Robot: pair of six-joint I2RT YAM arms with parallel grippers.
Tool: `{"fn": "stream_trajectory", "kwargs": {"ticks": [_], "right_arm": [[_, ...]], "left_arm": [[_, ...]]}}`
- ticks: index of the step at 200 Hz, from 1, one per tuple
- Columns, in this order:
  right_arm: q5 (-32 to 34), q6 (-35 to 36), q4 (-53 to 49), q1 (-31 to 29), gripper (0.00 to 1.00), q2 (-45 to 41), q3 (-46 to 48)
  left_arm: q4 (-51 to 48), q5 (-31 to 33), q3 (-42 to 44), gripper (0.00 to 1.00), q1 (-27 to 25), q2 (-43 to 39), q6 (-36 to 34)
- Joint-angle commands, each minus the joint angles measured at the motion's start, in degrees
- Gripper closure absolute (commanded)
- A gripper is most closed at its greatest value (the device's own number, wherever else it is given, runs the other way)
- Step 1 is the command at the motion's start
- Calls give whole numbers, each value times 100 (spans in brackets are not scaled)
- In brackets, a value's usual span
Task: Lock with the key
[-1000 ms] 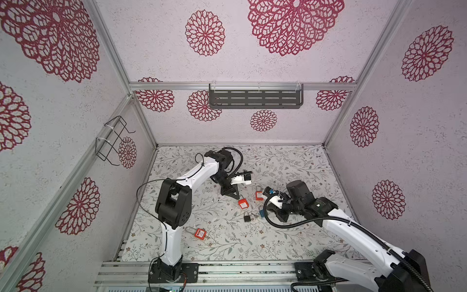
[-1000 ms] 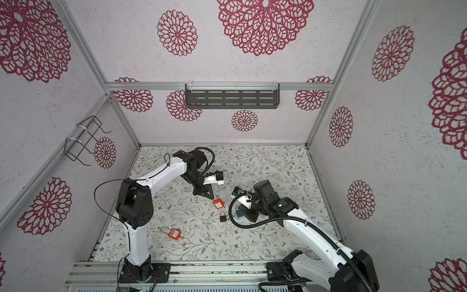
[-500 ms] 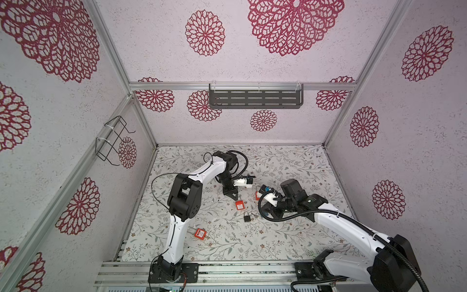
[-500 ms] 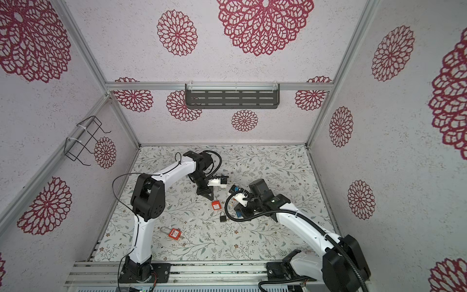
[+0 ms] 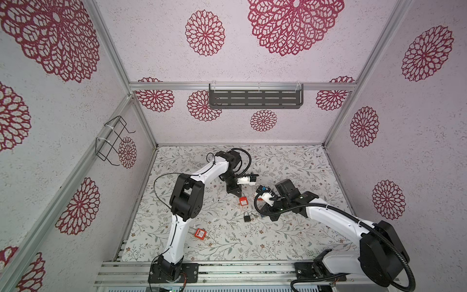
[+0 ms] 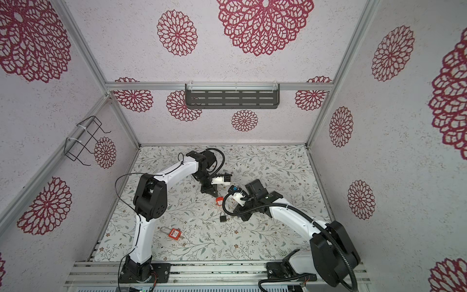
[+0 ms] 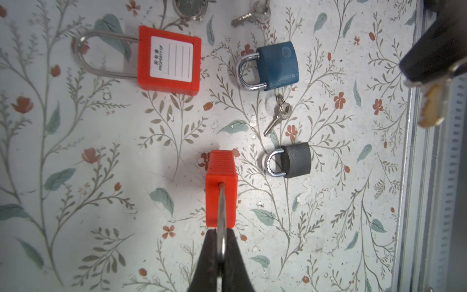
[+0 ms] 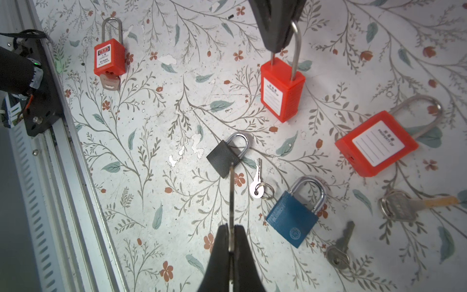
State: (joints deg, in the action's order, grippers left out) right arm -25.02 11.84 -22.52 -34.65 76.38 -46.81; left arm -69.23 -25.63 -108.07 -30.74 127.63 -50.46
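My left gripper point(image 7: 222, 232) is shut on the steel shackle of a red padlock point(image 7: 222, 187), which hangs body-down just above the floral table. In both top views this padlock point(image 5: 243, 201) point(image 6: 219, 201) sits below the left gripper point(image 5: 236, 193). My right gripper point(image 8: 231, 227) is shut on a key point(image 8: 231, 197), seen edge-on as a thin blade. The blade points toward the black padlock point(image 8: 223, 158) on the table. The held red padlock point(image 8: 281, 93) hangs beyond that, and the two grippers stand apart. The left wrist view shows the key point(image 7: 433, 108) gold-tipped.
On the table lie a larger red padlock point(image 8: 376, 146), a blue padlock point(image 8: 293, 222), a small ringed key point(image 8: 256, 182), two more keys point(image 8: 338, 250) and another red padlock with a key in it point(image 8: 109, 59) near the front rail point(image 8: 50, 177).
The left arm's elbow has swung to the right and the right arm's elbow has come in at the lower right. Both grippers stay near the table's middle, still holding.
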Motion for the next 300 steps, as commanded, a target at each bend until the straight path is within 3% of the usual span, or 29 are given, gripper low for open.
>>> {"fn": "stream_trajectory", "kwargs": {"ticks": [1,74,188,243,300], "right_arm": [[-176,-345,138,11,100,107,-197],[102,-942,411,15,100,612,-285],[252,-907,364,12,100,668,-272],[563,-711,203,20,100,747,-482],[1311,-201,-240,107,100,1346,-1393]], "left_arm": [[422,262,43,96,-30,232,70],[736,383,60,85,-42,321,106],[517,339,32,88,-2,232,-55],[1698,183,752,83,112,-436,567],[3288,358,2231,74,326,-1766,1653]]}}
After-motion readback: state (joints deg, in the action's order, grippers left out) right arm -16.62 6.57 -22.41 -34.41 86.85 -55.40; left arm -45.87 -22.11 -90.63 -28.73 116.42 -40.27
